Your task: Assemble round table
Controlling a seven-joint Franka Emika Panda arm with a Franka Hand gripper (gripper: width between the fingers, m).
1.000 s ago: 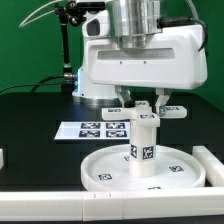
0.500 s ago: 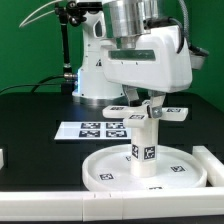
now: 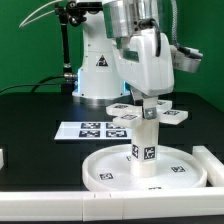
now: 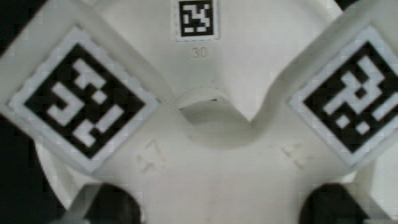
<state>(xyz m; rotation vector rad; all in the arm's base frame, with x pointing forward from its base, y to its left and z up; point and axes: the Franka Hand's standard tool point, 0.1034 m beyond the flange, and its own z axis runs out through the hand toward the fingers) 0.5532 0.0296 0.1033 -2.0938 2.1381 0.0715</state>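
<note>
Seen from just above table height in front of the rig, the large round disc point(image 3: 100, 172) lies flat on the black table point(image 3: 35, 115), rim upward, near the front edge. The short cylindrical leg point(image 3: 146, 142) stands upright at the centre of the disc, a square tag on its side facing the camera. The cross-shaped foot piece point(image 3: 124, 108) sits horizontally on top of the leg, its arms spreading to either side, each with a tag on its upper face.

The gripper point(image 3: 149, 101) points straight down over the leg. Its jaws are closed on the middle of the foot piece, between the arms. In the wrist view the foot piece point(image 4: 196, 135) fills almost the whole picture: two large tags on two of its arms and a smaller tag further off. The dark fingertips point(image 4: 111, 205) show at either side of the white plastic, with the gripper point(image 4: 231, 205) centred on the part.

The marker board point(image 3: 90, 128) lies flat on the table behind the disc, toward the exterior view's left. A long white bar point(image 3: 211, 163) lies just beside the disc at the exterior view's right. The robot's white base stands behind the work area
</note>
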